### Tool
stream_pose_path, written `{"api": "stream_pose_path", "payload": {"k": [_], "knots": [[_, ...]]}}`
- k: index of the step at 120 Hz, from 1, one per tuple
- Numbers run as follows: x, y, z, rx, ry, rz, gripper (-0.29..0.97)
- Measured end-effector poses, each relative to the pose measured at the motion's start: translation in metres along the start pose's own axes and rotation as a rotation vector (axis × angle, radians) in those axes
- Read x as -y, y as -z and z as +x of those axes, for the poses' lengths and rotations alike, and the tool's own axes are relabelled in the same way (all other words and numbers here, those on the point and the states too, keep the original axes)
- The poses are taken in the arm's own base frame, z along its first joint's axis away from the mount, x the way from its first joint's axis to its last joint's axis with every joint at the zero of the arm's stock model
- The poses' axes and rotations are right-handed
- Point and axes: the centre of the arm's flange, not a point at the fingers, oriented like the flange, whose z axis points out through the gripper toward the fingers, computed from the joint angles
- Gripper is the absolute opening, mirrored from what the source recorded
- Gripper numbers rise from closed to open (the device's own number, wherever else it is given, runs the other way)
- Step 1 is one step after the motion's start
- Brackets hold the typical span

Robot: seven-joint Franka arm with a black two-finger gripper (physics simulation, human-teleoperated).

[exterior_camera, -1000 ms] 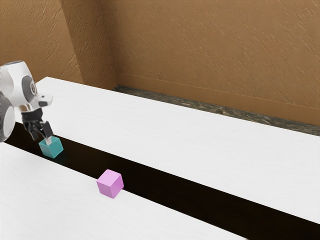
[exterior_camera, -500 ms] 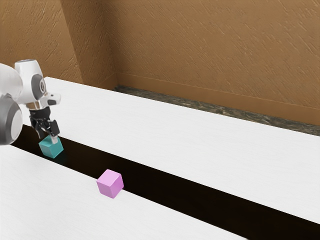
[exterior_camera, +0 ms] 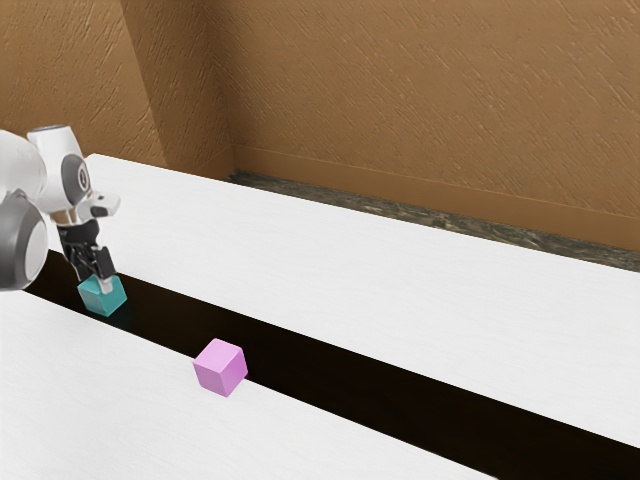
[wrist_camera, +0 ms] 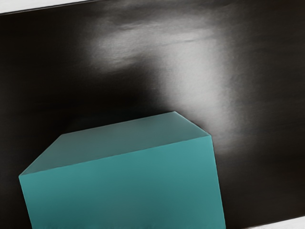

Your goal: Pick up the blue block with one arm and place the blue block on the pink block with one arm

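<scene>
The gripper (exterior_camera: 93, 276) points straight down from the white arm (exterior_camera: 30, 200) and hangs low over the blue block (exterior_camera: 110, 299). Its black fingers (exterior_camera: 80, 266) are spread apart, and their tips reach the block's upper edges on two sides. A pale pad on one finger shows just against the block's top.

The blue block is a plain cube, more teal than pure blue, with sharp edges and flat, unmarked faces. In the wrist view the blue block (wrist_camera: 128, 181) sits right under the hand, with one side face turned toward the camera. Its top face is a shade lighter than its side face. It rests flat and upright on a black strip (exterior_camera: 330, 370) that runs slantwise across the white tabletop (exterior_camera: 400, 280). The block stands near the end of that strip at the exterior view's left. In the wrist view the black strip (wrist_camera: 238, 71) carries a soft grey sheen beyond the block.

The pink block (exterior_camera: 220, 367) is a cube of about the same build, pale pink with a lighter top. It stands well apart from the blue one, further along the strip toward the exterior view's right, at the strip's near edge where the black meets the white.

Behind the tabletop's far edge rises a brown, rough-textured wall (exterior_camera: 420, 90).
</scene>
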Motion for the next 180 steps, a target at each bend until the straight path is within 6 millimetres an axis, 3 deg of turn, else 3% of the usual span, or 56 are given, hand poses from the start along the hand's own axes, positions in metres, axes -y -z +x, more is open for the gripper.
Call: {"api": "stream_pose_path", "payload": {"k": [47,76,97,104,118,134,142,154,165,180], "knots": [[0.0,-0.021,0.006,-0.01,-0.02,-0.025,0.66],[-0.002,-0.024,0.01,-0.016,-0.031,-0.023,0.66],[-0.002,-0.023,0.01,-0.019,-0.033,-0.017,0.41],[-0.002,-0.023,0.01,-0.019,-0.032,-0.015,0.41],[-0.002,-0.019,0.01,-0.025,-0.032,-0.013,0.39],[-0.005,0.009,0.008,-0.069,-0.035,0.0,0.37],[-0.021,0.037,0.003,-0.112,-0.045,-0.002,0.37],[-0.077,0.061,-0.002,-0.161,-0.087,-0.025,0.37],[-0.13,0.062,0.0,-0.163,-0.123,-0.034,0.36],[-0.188,0.049,0.028,-0.131,-0.131,-0.007,0.36]]}}
